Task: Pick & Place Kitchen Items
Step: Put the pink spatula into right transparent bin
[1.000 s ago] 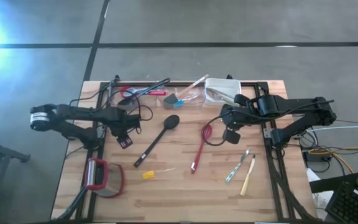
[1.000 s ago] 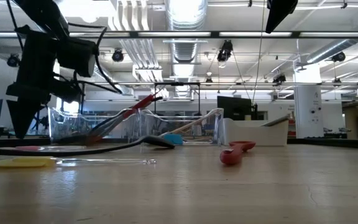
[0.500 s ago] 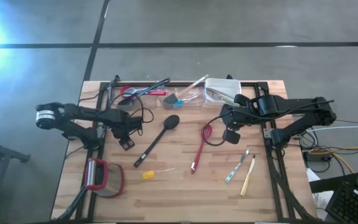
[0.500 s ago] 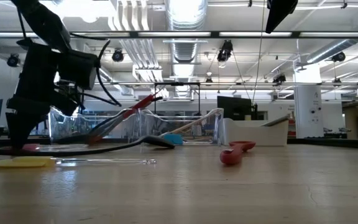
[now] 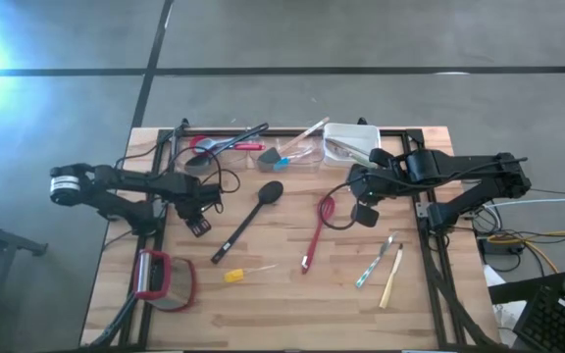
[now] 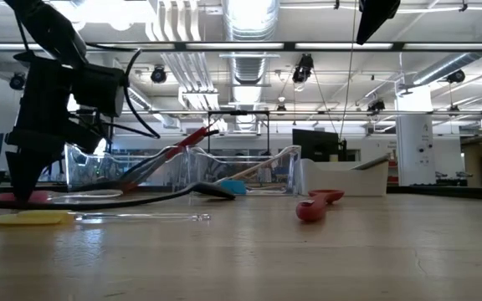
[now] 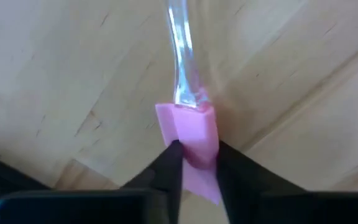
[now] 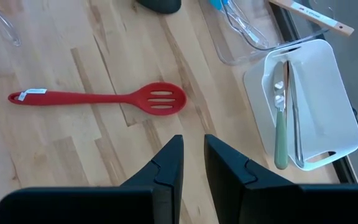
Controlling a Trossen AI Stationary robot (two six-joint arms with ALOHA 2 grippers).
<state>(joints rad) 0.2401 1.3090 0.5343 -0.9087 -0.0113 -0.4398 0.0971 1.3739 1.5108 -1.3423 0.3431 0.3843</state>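
Left gripper [image 7: 194, 155] down at table level at about 9 o'clock, fingers [image 7: 166, 165] pinching the pink head of a small clear-handled spatula [image 7: 188, 127] that lies flat on the wood; clear handle runs away from the fingers. In the overhead shot the left gripper [image 5: 197, 218] sits just beside the left table rail, and from the low camera its tips [image 6: 22, 188] touch the tabletop. Right gripper [image 8: 192, 158] hovers above the table at roughly 2 o'clock, fingers nearly together with a narrow gap, holding nothing; below it lies a red slotted spatula [image 8: 104, 98] flat on the wood, same tool seen from above near table centre [image 5: 315, 233]. Black spoon [image 5: 248, 218] lies diagonally between the two grippers, bowl toward 12. Small yellow spatula [image 5: 238, 274] at about 7 o'clock, near the spoon's handle end. Two cutlery pieces, one metal [image 5: 373, 263] and one wooden-handled [image 5: 392, 277], lie side by side at 4 o'clock. White tub [image 8: 312, 99] at 1 o'clock holds a green-handled knife [image 8: 280, 124] and another utensil. Clear tub [image 5: 297, 155] at 12 o'clock holds several utensils, too jumbled to sort. Red-framed round object [image 5: 160, 279] at 8 o'clock.
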